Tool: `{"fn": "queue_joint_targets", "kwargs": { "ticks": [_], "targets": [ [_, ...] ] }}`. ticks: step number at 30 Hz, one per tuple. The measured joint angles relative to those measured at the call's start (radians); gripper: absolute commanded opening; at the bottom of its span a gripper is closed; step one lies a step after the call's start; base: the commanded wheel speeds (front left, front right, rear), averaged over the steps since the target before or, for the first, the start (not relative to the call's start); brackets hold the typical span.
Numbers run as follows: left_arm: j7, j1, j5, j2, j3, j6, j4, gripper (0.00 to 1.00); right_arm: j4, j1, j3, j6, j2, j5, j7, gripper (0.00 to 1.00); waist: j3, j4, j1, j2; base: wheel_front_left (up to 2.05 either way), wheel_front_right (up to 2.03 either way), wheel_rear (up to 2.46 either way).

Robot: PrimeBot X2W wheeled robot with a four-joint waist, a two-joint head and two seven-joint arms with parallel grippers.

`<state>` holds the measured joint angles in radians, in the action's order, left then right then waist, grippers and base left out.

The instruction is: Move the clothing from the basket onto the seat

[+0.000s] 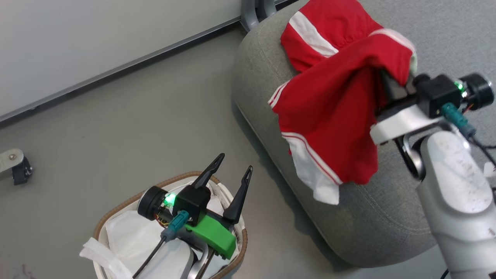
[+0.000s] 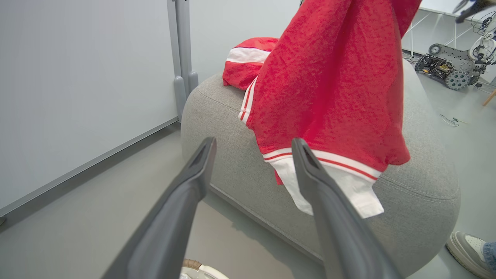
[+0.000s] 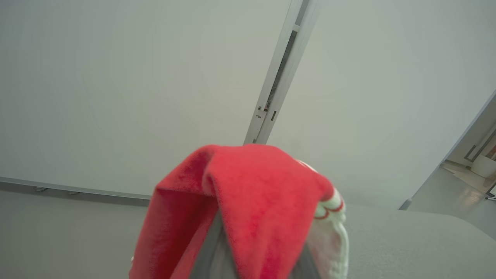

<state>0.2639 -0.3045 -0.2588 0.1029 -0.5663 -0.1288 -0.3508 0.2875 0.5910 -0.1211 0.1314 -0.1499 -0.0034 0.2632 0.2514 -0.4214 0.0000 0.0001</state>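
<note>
My right gripper [image 1: 391, 87] is shut on the red shirt [image 1: 329, 112], which hangs from it over the grey seat [image 1: 368, 217], its white sleeve dangling low at the seat's near side. The cloth drapes over the grey fingers [image 3: 211, 257] in the right wrist view. The red shorts [image 1: 321, 31] with a white stripe lie on the far part of the seat. My left gripper [image 1: 236, 162] stands open and holds nothing above the basket [image 1: 128, 197], where the white liner [image 1: 128, 232] shows. In the left wrist view the shirt [image 2: 329, 85] hangs just beyond the left gripper [image 2: 254, 145].
The basket stands on grey floor left of the seat. A pale wall panel with a grey post [image 2: 182, 58] runs behind. A caster [image 1: 15, 166] sits at the far left. A person's shoe [image 2: 469, 248] and a small wheeled machine [image 2: 445, 66] lie beyond the seat.
</note>
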Motion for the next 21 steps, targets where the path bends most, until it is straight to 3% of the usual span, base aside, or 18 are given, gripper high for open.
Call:
{"fn": "queue_joint_targets", "kwargs": {
  "ticks": [4, 13, 21],
  "targets": [
    [0.000, -0.015, 0.004, 0.012, -0.022, 0.000, 0.008, 1.00, 0.028, 0.166, 0.014, 0.000, -0.059, 0.000, 0.000, 0.00, 0.039, 0.021, 0.0000, 0.0000, 0.00, 0.00, 0.00],
    [0.000, -0.084, 0.025, 0.046, -0.034, 0.000, 0.042, 1.00, 0.147, 0.514, 0.124, 0.000, -0.289, 0.011, -0.022, 0.00, 0.165, 0.089, 0.0002, 0.0000, 0.00, 0.00, 0.00],
    [0.000, -0.155, 0.063, 0.060, -0.038, 0.000, 0.062, 1.00, 0.307, 0.547, 0.264, 0.000, -0.383, 0.048, -0.019, 0.00, 0.298, 0.144, 0.0002, 0.0000, 0.00, 0.00, 0.00]
  ]
}}
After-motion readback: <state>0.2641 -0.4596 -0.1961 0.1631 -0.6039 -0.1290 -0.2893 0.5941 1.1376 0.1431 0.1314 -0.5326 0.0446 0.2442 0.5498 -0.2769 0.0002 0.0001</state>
